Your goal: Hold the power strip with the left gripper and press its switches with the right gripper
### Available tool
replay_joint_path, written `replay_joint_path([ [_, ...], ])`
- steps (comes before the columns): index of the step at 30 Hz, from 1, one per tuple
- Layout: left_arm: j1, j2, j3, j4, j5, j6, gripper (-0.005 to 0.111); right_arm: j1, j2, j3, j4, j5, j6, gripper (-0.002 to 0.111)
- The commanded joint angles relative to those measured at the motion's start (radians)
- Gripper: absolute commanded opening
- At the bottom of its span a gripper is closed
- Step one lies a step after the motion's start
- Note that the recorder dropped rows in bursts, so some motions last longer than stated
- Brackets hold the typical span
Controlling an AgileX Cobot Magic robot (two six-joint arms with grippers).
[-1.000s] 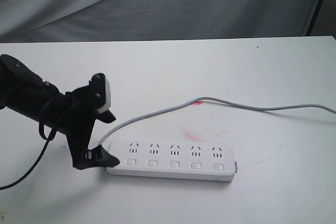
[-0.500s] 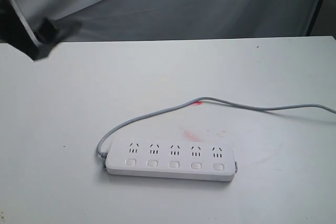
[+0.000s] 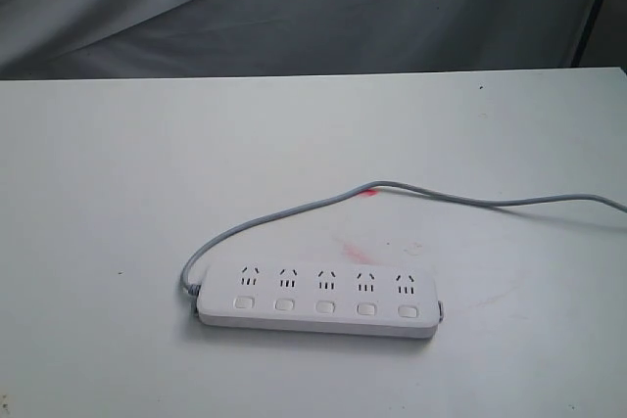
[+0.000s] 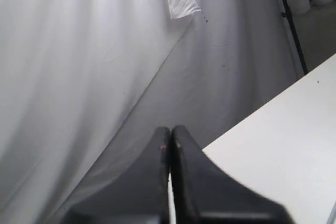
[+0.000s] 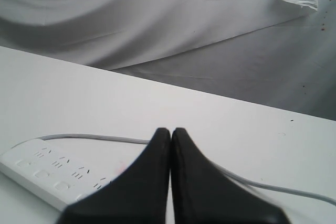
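The left gripper (image 4: 169,129) is pinched tight on nothing — so is the right gripper (image 5: 170,129). One power strip (image 3: 318,320) lies flat on the white table (image 3: 118,163), long side running left to right, five switches (image 3: 325,306) in a row — one grey cord (image 3: 294,210) at its left end.

power strip (image 3: 318,299) lay flat on white table (image 3: 147,163), outlets up, nothing touching it. five white switches (image 3: 325,307) in a row, one below each outlet. grey cord (image 3: 294,210) left one end and curved away. left gripper (image 4: 170,131) closed, empty. right gripper (image 5: 171,131) closed, empty, apart from strip.
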Motion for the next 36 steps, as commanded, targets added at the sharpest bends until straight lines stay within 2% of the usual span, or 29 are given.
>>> replay_joint_path([
  [1, 0.003, -0.044, 0.077, 0.003, -0.033, -0.014, 0.001, -0.005, -0.007, 0.004, 0.007, -0.011, 0.000, 0.000],
  [5, 0.003, -0.132, 0.208, -0.029, -0.204, -0.119, 0.001, -0.005, -0.007, 0.004, 0.007, -0.011, 0.000, 0.000],
  [8, 0.019, -0.282, 0.369, -0.156, -0.315, -0.140, 0.001, -0.005, -0.007, 0.004, 0.007, -0.011, 0.000, 0.000],
  [9, 0.039, -0.306, 0.408, -0.176, -0.313, -0.140, 0.001, -0.005, -0.007, 0.004, 0.007, -0.011, 0.000, 0.000],
  [13, 0.221, -0.512, 0.629, -0.214, -0.224, -0.140, 0.001, -0.005, -0.007, 0.004, 0.007, -0.011, 0.000, 0.000],
  [17, 0.290, -0.712, 0.666, -0.206, -0.186, -0.140, 0.001, -0.005, -0.007, 0.004, 0.007, -0.011, 0.000, 0.000],
  [24, 0.311, -0.759, 0.674, -0.200, -0.181, -0.143, 0.001, -0.005, -0.007, 0.004, 0.007, -0.011, 0.000, 0.000],
  [25, 0.311, -0.759, 0.679, -0.163, -0.178, -0.173, 0.001, -0.005, -0.007, 0.004, 0.007, -0.011, 0.000, 0.000],
  [26, 0.311, -0.759, 0.683, -0.058, -0.180, -0.263, 0.001, -0.005, -0.007, 0.004, 0.007, -0.011, 0.000, 0.000],
  [30, 0.311, -0.759, 0.724, 0.502, -0.158, -0.856, 0.001, -0.005, -0.007, 0.004, 0.007, -0.011, 0.000, 0.000],
  [32, 0.311, -0.759, 0.752, 0.674, -0.144, -1.065, 0.001, -0.005, -0.007, 0.004, 0.007, -0.011, 0.000, 0.000],
  [34, 0.311, -0.759, 0.787, 0.753, -0.136, -1.171, 0.001, -0.005, -0.007, 0.004, 0.007, -0.011, 0.000, 0.000],
  [36, 0.311, -0.759, 0.811, 0.751, -0.136, -1.182, 0.001, -0.005, -0.007, 0.004, 0.007, -0.011, 0.000, 0.000],
])
